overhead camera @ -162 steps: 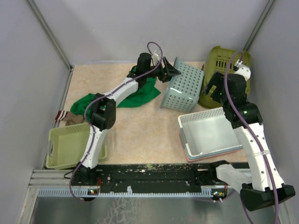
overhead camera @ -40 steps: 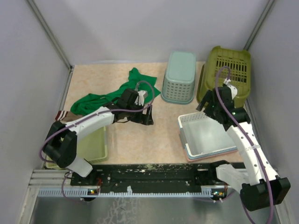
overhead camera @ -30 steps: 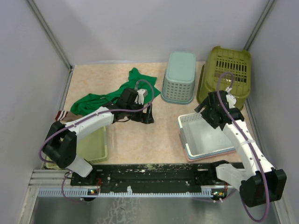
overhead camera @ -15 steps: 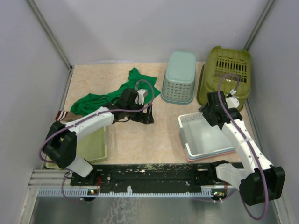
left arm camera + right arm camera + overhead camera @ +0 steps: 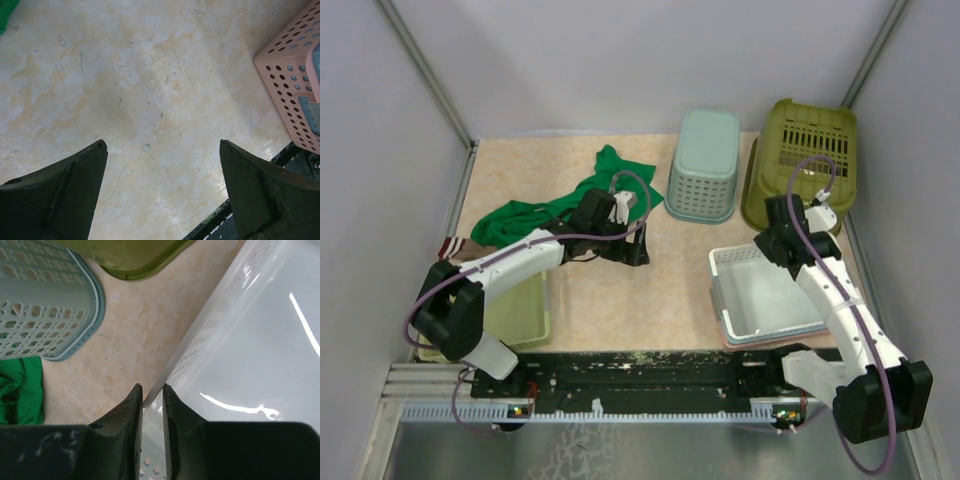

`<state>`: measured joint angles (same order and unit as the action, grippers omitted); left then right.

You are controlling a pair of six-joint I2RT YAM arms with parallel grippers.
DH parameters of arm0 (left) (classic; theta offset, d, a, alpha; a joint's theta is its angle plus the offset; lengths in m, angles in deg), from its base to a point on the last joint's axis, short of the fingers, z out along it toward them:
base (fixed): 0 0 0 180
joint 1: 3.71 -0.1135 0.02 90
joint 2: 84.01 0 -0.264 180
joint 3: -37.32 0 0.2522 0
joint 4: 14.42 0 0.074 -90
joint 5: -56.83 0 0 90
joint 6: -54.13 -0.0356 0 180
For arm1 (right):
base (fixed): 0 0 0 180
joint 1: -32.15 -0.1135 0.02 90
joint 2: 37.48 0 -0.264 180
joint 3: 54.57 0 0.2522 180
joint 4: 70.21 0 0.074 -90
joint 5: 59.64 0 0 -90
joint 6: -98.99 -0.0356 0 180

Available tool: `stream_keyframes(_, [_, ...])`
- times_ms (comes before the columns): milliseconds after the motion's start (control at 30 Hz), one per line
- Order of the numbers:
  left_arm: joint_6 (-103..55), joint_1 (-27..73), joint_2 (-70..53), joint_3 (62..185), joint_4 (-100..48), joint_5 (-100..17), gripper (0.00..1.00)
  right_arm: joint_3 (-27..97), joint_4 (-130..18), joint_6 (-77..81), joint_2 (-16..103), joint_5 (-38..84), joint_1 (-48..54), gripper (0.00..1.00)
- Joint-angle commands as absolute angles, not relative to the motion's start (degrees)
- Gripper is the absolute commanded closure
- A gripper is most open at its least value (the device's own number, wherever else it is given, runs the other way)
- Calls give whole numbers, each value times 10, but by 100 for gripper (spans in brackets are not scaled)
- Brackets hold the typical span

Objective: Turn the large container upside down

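Note:
A deep olive-green tub stands at the back right with its slotted bottom facing up. Its rim (image 5: 140,260) shows at the top of the right wrist view. My right gripper (image 5: 772,240) is in front of the tub, not touching it. Its jaws (image 5: 151,388) are shut on the far-left wall of the large container, a shallow white tray (image 5: 250,340). My left gripper (image 5: 638,248) hovers low over bare table at the middle, open (image 5: 162,145) with nothing between its fingers.
A pale teal mesh basket (image 5: 705,165) stands upside down left of the tub. The white tray (image 5: 775,300) rests in a pink tray (image 5: 285,65). A green cloth (image 5: 560,205) lies at the back left, and a light-green tray (image 5: 510,310) sits at the near left.
My right gripper has closed on the white tray's wall, and the tray has shifted slightly to the right. The left arm has moved sideways and down.

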<state>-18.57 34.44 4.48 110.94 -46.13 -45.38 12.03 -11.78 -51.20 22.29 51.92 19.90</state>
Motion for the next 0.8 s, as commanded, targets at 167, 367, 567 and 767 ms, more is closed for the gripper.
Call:
stream_keyframes(167, [-208,346,32,1139,-463,-442,3,163,-83,-455,197,573,201,100])
stream_keyframes(367, [-213,346,30,1151,-471,-441,2,195,-72,-442,196,558,201,100])
stream_keyframes(567, [-223,346,24,1170,-482,-433,2,262,-39,-433,188,566,201,100])
stream_keyframes(767, [-232,346,14,1200,-491,-426,2,348,-18,-422,189,548,202,100])
